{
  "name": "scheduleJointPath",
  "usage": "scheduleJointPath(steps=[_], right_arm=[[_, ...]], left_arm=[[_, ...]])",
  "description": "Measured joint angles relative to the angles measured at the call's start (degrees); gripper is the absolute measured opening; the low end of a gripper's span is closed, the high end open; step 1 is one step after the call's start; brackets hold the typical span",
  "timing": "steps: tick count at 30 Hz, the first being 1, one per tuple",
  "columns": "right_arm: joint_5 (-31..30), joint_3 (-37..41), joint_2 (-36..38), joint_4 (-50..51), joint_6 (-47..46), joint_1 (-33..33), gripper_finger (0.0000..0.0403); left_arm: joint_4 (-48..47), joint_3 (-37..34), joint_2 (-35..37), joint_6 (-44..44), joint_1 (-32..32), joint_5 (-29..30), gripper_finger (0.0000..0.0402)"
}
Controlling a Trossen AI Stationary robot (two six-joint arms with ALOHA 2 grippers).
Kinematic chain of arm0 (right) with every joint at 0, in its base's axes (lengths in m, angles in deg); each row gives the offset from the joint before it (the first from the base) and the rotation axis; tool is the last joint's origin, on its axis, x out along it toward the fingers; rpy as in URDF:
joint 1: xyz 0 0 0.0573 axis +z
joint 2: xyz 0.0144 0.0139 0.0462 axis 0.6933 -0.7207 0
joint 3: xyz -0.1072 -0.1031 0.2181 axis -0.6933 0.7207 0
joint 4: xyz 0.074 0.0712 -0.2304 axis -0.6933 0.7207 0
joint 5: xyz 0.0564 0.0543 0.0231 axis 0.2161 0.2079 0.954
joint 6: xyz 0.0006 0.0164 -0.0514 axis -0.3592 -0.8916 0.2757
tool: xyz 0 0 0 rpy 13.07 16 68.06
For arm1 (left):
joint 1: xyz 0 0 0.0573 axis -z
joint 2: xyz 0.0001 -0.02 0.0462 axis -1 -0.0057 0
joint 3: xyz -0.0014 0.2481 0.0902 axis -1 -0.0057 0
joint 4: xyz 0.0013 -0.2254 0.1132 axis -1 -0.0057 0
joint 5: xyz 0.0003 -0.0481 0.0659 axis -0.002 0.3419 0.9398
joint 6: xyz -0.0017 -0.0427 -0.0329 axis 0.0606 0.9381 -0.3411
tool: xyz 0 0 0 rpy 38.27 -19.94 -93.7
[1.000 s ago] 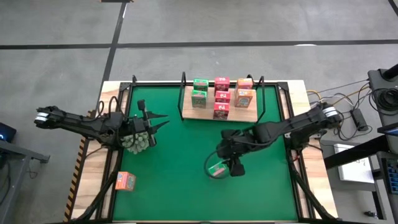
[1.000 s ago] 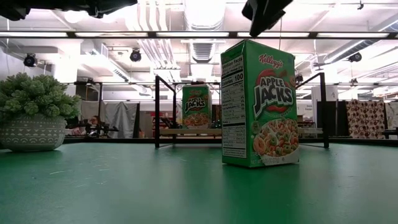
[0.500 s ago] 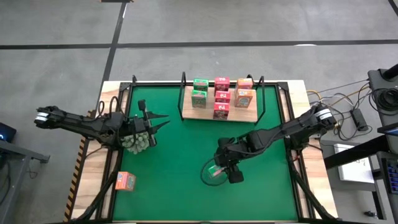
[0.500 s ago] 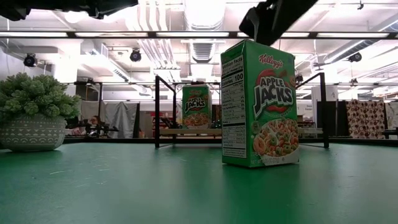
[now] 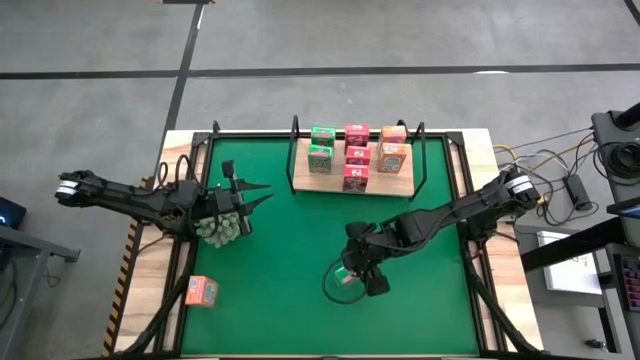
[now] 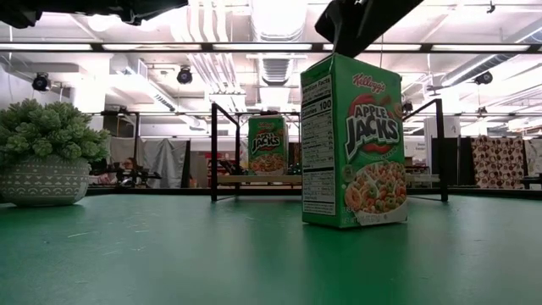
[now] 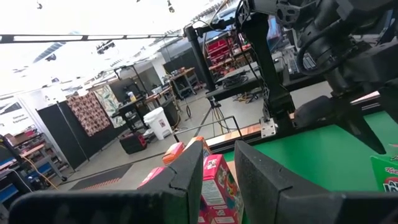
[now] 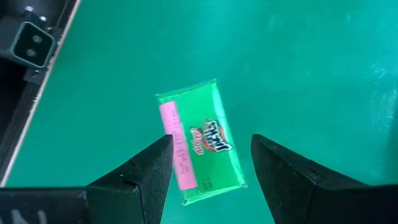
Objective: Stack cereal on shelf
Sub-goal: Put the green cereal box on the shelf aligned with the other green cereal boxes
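A: Right gripper [image 8: 211, 168]: poised directly above the upright green cereal box [image 6: 353, 141] standing on the green tabletop [image 5: 280, 250], fingers [image 8: 134, 177] spread to either side of the box's top face and not touching it. What could fail here?

B: In my judgement, an off-centre descent. The box is tall and narrow; a finger striking its top edge could tip it over. A grip closed too high might also let it swing or slip on the way to the shelf [image 5: 355, 183].

A: Shelf contents?

B: Seven boxes are visible from above on the wooden board: two green [image 5: 321, 147], three pink-red [image 5: 357, 155], two orange [image 5: 393, 152]. Free board is tight, so an inaccurate placement could knock a neighbour.

A: Remaining stock?

B: One orange box [image 5: 201, 291] lies on the green mat, near the left front corner, well apart from the shelf.

A: Left gripper [image 5: 252, 196]?

B: Waiting by the spiky plant pot [image 5: 222, 228], fingers [image 7: 186, 180] only narrowly parted, holding nothing.
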Motion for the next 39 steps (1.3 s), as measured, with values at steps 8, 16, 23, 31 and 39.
scheduleJointPath(steps=[8,16,23,31,39], right_arm=[[-0.65,0.0,0.0,-0.08,1.1,-0.07,0.0242],[-0.63,0.0,-0.02,-0.44,0.93,-0.04,0.0284],[-0.59,0.53,-0.69,-0.42,1.0,-0.04,0.0302],[-0.04,0.63,-2.67,-0.44,1.24,-0.04,0.0292],[-0.04,0.81,-3.13,-0.84,1.68,-0.07,0.0275]], left_arm=[[0.0,0.0,-0.02,-0.02,0.02,0.0,0.0076],[0.0,0.0,-0.02,-0.02,0.02,0.0,0.0076],[0.0,0.0,-0.02,-0.02,0.01,0.0,0.0076],[0.0,0.0,-0.02,-0.02,0.02,0.0,0.0076],[0.0,0.0,-0.02,-0.02,0.0,0.0,0.0076]])
